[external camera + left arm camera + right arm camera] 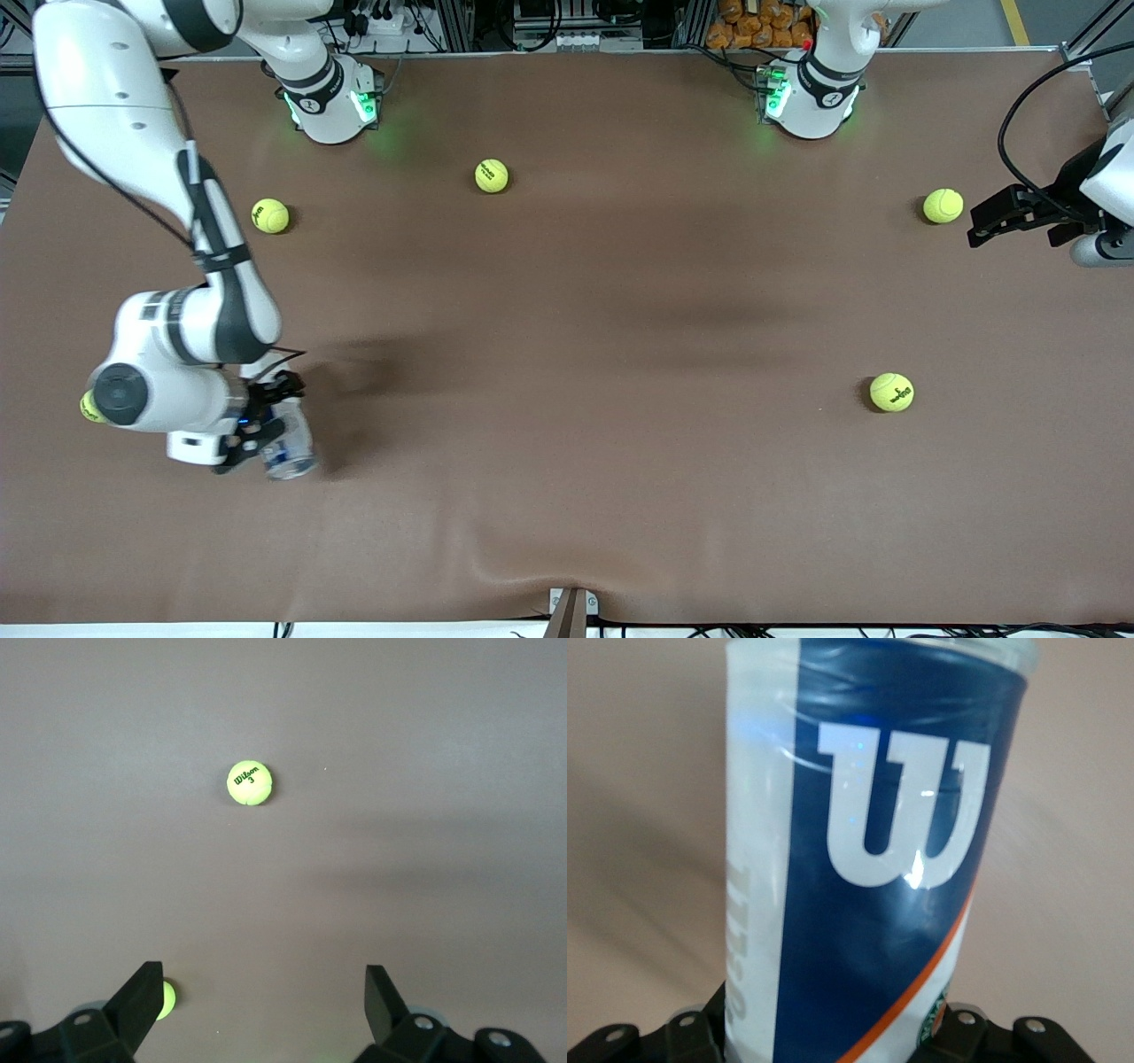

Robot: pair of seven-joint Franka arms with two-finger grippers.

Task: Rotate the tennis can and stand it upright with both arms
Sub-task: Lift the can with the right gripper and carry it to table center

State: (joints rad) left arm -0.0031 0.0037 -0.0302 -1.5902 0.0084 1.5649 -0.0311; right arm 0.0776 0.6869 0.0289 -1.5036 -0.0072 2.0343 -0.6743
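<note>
The tennis can (290, 446) is a clear cylinder with a white and dark-blue label, near the right arm's end of the table. My right gripper (257, 427) is shut on it, one finger on each side. In the right wrist view the can (877, 859) fills the picture with its white "W" logo showing, and the right gripper (833, 1041) clasps its lower part. The can is held up off the table. My left gripper (997, 219) is open and empty over the left arm's end of the table, and it shows open in the left wrist view (264, 997).
Yellow-green tennis balls lie on the brown table (567, 372): one (270, 215) and another (492, 175) near the right arm's base, one (943, 206) beside the left gripper, one (891, 392) nearer the camera. One (89, 406) is half hidden by the right arm.
</note>
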